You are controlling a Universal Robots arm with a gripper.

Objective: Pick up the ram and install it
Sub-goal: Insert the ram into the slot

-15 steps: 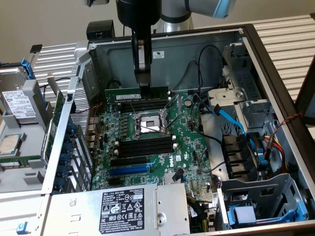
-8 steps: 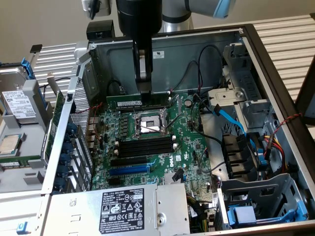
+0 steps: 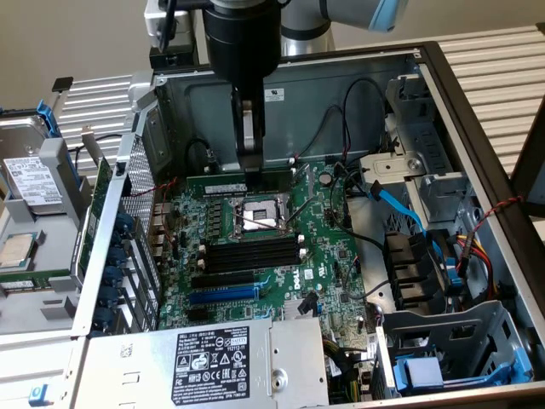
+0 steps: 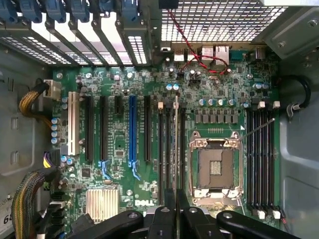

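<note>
My claw [image 3: 253, 170] is down inside the case [image 3: 341, 94], its two fingers pinched almost fully together on the ram [image 3: 226, 181]. I hold it by the upper long edge, about midway along. The stick stands on edge, upright, with its lower edge still in the air above the board [image 3: 328, 256], over the bank of slots just beside the socket [image 3: 260, 215], on the side away from the four empty slots [image 3: 251, 253].

In the wrist view the ram [image 4: 176, 144] shows edge-on as one thin line running straight out from between my fingertips [image 4: 176, 199], parallel to the slots under it and just beside the open socket [image 4: 216, 169]. The empty slots [image 4: 260, 159] lie on the socket's other side. The lower edge is not yet seated or resting in the slot mouth.

I judge the stick light and stiff, but thin and easily hurt. It should not sag in my grip. It would take twisting badly, and a tilt along its length would likely jam one end. The flat faces offer little friction, so a centred pinch on the upper edge looks like the right hold. That keeps my fingers off the contact edge and lets a downward push spread evenly to both ends. A grip nearer one end would probably rock it.
</note>
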